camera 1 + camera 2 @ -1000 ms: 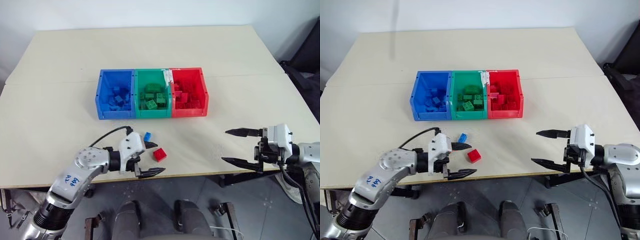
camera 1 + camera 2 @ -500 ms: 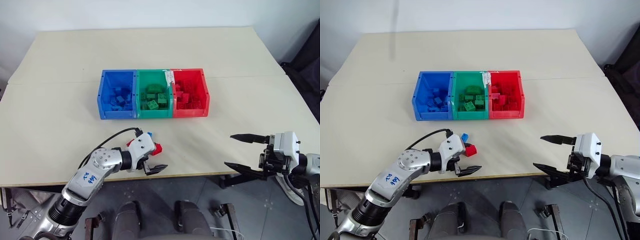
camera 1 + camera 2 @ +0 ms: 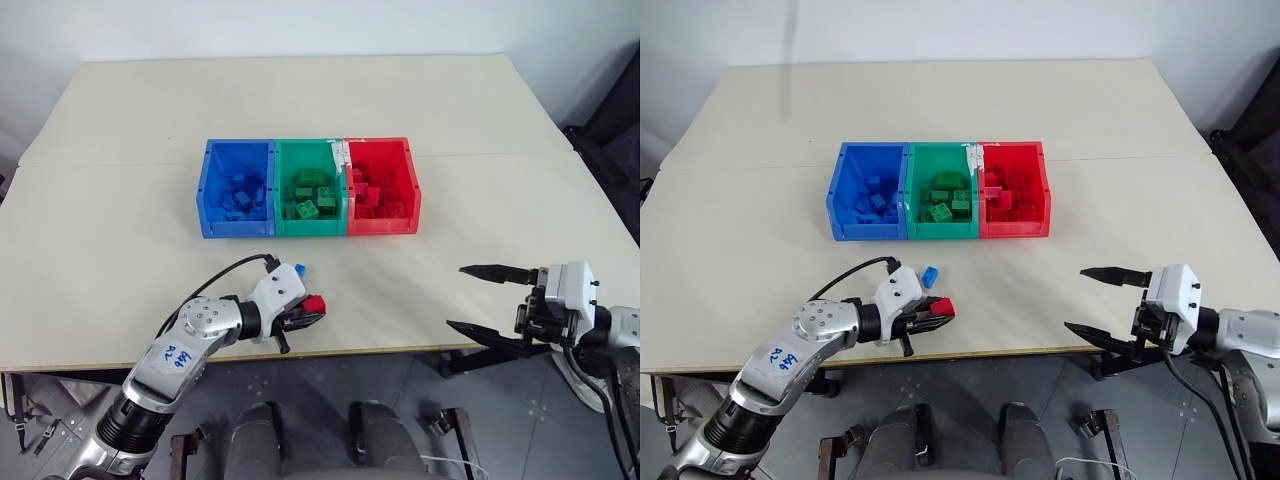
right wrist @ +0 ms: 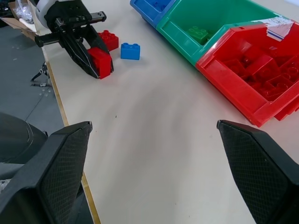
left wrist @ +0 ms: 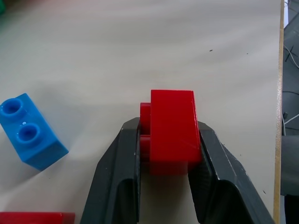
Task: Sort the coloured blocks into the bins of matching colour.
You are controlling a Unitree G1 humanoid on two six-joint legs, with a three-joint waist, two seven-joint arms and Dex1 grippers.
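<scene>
The left claw (image 5: 163,154) pinches the light, stiff, slick red block (image 5: 171,130) by its studded top and underside; right claw (image 3: 1102,300) gapes empty.

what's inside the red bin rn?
The red plastic bin holds a heap of small red studded bricks. Its floor beneath them and the near corners behind the front lip are covered.
</scene>
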